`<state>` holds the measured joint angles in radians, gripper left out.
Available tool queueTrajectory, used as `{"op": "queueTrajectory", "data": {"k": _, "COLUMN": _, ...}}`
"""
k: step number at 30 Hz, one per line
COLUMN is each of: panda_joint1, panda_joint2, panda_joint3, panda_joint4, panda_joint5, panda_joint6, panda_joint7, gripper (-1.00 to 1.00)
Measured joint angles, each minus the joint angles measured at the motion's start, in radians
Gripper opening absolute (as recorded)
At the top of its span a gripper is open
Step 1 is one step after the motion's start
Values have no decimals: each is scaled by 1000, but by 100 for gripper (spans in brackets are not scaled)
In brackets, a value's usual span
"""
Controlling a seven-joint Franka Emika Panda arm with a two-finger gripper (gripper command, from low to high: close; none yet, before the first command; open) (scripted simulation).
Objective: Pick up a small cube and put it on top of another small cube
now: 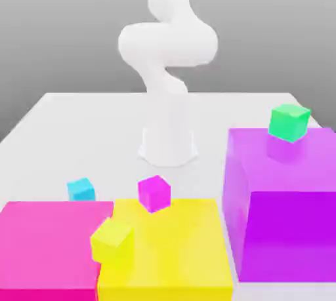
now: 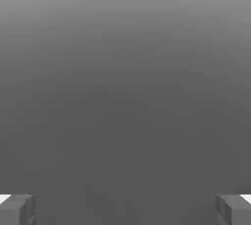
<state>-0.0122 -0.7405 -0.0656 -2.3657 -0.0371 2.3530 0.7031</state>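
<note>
The small cyan cube (image 1: 81,189) rests on the white table, just behind the large pink block, at the exterior view's left. The small yellow cube (image 1: 113,241) sits on the seam between the large pink block and the large flat yellow block, near the front. My gripper (image 2: 125,209) shows in the hand view with its two fingertips (image 2: 17,209) far apart and nothing between them, facing plain grey background. In the exterior view the white arm (image 1: 167,90) rises from its base at the table's middle and leaves the picture at the top.
A large flat pink block (image 1: 46,247), a large flat yellow block (image 1: 174,247) and a tall purple block (image 1: 285,201) line the front. A small magenta cube (image 1: 154,193) sits at the yellow block's back edge. A small green cube (image 1: 289,122) tops the purple block.
</note>
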Motion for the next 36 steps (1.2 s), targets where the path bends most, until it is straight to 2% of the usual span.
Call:
{"op": "queueTrajectory", "data": {"k": 22, "panda_joint1": -163, "panda_joint2": 579, "panda_joint3": -601, "panda_joint4": -613, "panda_joint5": -300, "panda_joint6": 508, "panda_joint7": -961, "gripper": 0}}
{"op": "queueTrajectory", "data": {"k": 25, "panda_joint1": -128, "panda_joint2": 624, "panda_joint3": -645, "panda_joint4": -624, "panda_joint5": -236, "panda_joint6": 538, "panda_joint7": -1051, "gripper": 0}}
{"op": "queueTrajectory", "data": {"k": 28, "panda_joint1": -77, "panda_joint2": 661, "panda_joint3": -670, "panda_joint4": -613, "panda_joint5": -123, "panda_joint6": 558, "panda_joint7": -1139, "gripper": 0}}
{"op": "queueTrajectory", "data": {"k": 32, "panda_joint1": -8, "panda_joint2": 713, "panda_joint3": -680, "panda_joint4": -596, "panda_joint5": 77, "panda_joint6": 583, "panda_joint7": -1285, "gripper": 0}}
{"op": "queueTrajectory", "data": {"k": 36, "panda_joint1": 5, "panda_joint2": 771, "panda_joint3": -628, "panda_joint4": -574, "panda_joint5": 319, "panda_joint6": 602, "panda_joint7": -1460, "gripper": 0}}
